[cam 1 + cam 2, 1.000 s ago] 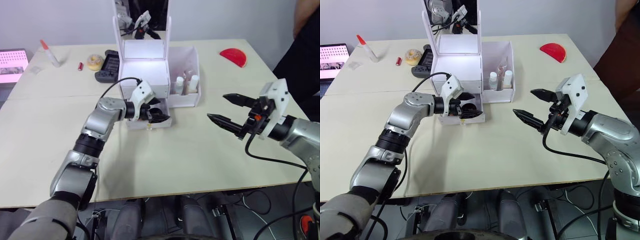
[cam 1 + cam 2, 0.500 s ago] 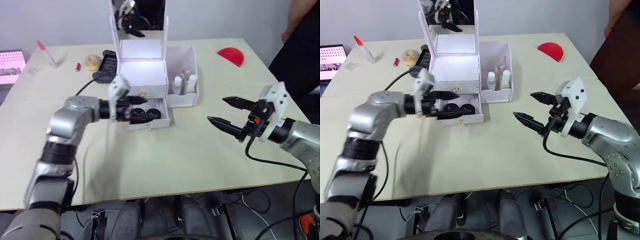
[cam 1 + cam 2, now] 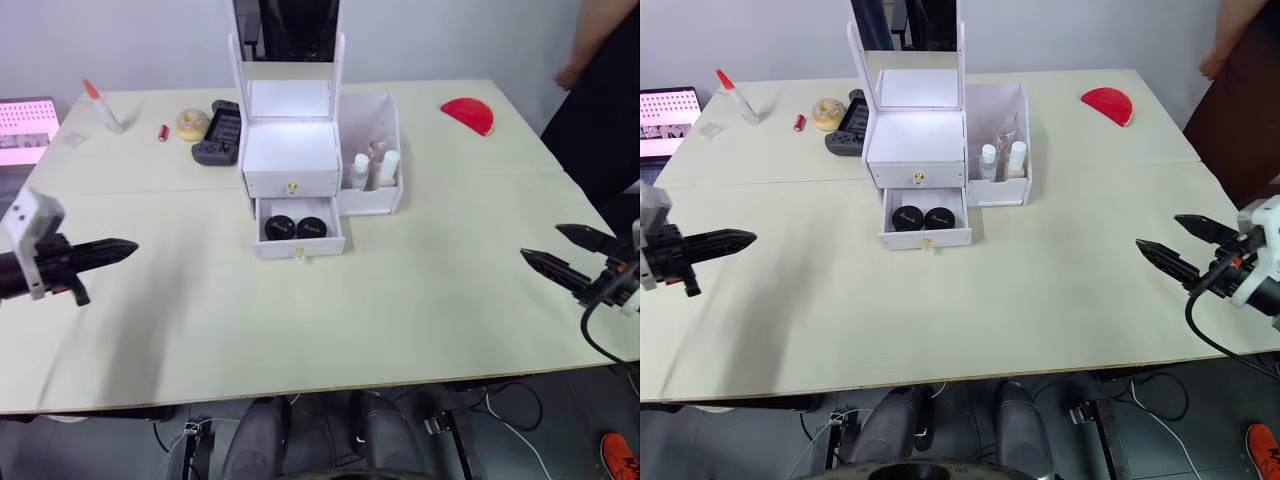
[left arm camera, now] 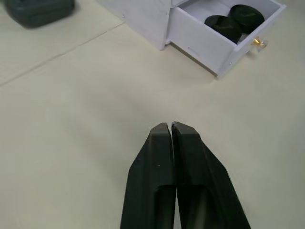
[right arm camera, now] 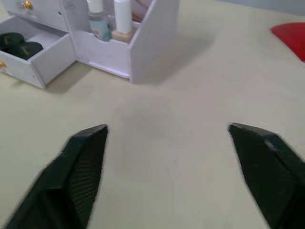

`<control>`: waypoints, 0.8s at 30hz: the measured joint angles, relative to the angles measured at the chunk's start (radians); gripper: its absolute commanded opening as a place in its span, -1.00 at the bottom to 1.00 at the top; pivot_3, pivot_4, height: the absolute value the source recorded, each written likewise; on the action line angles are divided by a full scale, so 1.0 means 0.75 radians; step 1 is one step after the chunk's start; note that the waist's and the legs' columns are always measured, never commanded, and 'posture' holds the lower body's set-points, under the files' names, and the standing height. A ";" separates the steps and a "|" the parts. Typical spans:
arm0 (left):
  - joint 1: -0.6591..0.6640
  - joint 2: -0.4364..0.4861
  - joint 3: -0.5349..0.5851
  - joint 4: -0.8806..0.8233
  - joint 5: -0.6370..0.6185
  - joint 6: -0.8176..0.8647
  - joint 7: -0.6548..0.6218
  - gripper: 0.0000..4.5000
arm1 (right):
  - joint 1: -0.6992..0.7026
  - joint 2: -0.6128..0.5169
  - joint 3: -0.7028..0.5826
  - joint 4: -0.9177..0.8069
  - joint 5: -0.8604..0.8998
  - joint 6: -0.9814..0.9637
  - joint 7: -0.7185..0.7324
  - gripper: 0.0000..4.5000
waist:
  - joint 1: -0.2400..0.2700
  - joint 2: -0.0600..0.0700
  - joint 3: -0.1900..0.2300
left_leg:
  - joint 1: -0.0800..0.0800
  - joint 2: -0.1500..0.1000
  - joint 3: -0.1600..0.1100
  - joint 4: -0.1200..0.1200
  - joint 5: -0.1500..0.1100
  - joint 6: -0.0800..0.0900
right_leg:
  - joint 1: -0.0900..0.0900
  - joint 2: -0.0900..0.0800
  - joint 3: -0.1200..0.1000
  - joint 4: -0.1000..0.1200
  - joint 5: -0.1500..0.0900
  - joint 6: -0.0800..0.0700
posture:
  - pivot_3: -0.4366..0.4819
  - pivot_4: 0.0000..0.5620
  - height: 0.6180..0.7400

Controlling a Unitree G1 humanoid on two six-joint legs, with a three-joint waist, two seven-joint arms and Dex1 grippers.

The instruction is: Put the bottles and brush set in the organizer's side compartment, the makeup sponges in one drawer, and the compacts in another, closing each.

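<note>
White organizer [image 3: 915, 130] near the back of a pale beige table [image 3: 970, 300]: two black compacts [image 3: 921, 217] side by side in its open lower drawer [image 3: 924, 226], two bottles [image 3: 1001, 160] in the side compartment [image 3: 996, 145]. Left gripper [image 3: 128, 245] pinched closed, right gripper [image 3: 547, 250] spread open, both empty

Left gripper [image 4: 170, 129] fingers together; right gripper [image 5: 167, 131] fingers apart.

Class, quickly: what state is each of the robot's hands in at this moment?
Left hand: closed, holding nothing.
Right hand: open, holding nothing.
</note>
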 measured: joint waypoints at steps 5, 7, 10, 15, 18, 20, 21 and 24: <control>0.097 -0.022 0.087 -0.075 -0.029 0.006 0.048 -1.00 | 0.014 -0.015 -0.013 0.088 -0.025 -0.038 0.068 -0.94 | -0.002 0.000 0.000 | 0.000 0.000 0.001 -0.002 0.000 0.000 | -0.001 0.000 0.000 0.000 0.000 -0.001 | -0.05 -0.47 0.95; 0.109 -0.024 0.089 -0.093 -0.037 0.012 0.059 -1.00 | 0.010 -0.016 -0.011 0.093 -0.027 -0.043 0.079 -0.97 | -0.002 0.000 0.000 | 0.000 0.000 0.001 -0.002 0.000 0.000 | -0.002 0.000 0.000 0.000 0.000 -0.001 | -0.05 -0.47 0.95; 0.109 -0.025 0.089 -0.119 -0.057 0.018 0.082 -1.00 | -0.008 -0.016 -0.005 0.093 -0.025 -0.043 0.085 -0.97 | -0.001 0.000 0.000 | 0.000 0.000 0.002 -0.002 0.000 0.000 | -0.001 0.000 0.000 0.000 0.000 -0.001 | -0.05 -0.47 0.95; 0.061 -0.062 -0.020 -0.233 -0.095 0.047 0.104 -1.00 | -0.059 -0.020 0.039 0.064 -0.022 -0.033 0.091 -0.97 | 0.002 0.001 0.000 | 0.000 0.000 0.002 -0.001 0.000 0.000 | -0.001 0.000 0.000 0.000 0.001 -0.001 | -0.05 -0.47 0.95; -0.001 -0.121 -0.175 -0.318 -0.105 0.059 0.128 -1.00 | -0.102 -0.029 0.082 0.030 -0.020 -0.013 0.085 -0.97 | 0.001 0.001 0.000 | 0.000 -0.001 0.002 -0.001 0.000 0.000 | 0.000 0.000 0.000 0.001 0.001 -0.002 | -0.05 -0.47 0.95; -0.105 -0.217 -0.333 -0.348 -0.088 0.061 0.165 -1.00 | -0.171 -0.032 0.162 -0.017 -0.016 0.018 0.069 -0.97 | 0.001 0.002 -0.001 | 0.000 -0.003 0.001 0.001 0.000 0.000 | 0.000 0.001 0.001 0.002 0.001 -0.002 | -0.05 -0.47 0.95; -0.143 -0.257 -0.413 -0.358 -0.078 0.060 0.179 -1.00 | -0.205 -0.032 0.201 -0.047 -0.013 0.032 0.064 -0.97 | 0.001 0.002 -0.001 | 0.001 -0.003 0.001 0.001 0.000 0.000 | 0.001 0.001 0.001 0.002 0.002 -0.002 | -0.05 -0.47 0.95; -0.238 -0.330 -0.579 -0.342 -0.016 0.049 0.213 -1.00 | -0.314 -0.033 0.299 -0.090 -0.011 0.068 0.053 -0.97 | -0.003 0.002 -0.001 | 0.001 -0.004 0.001 0.001 0.000 0.000 | 0.001 0.002 0.001 0.002 0.002 -0.002 | -0.05 -0.47 0.95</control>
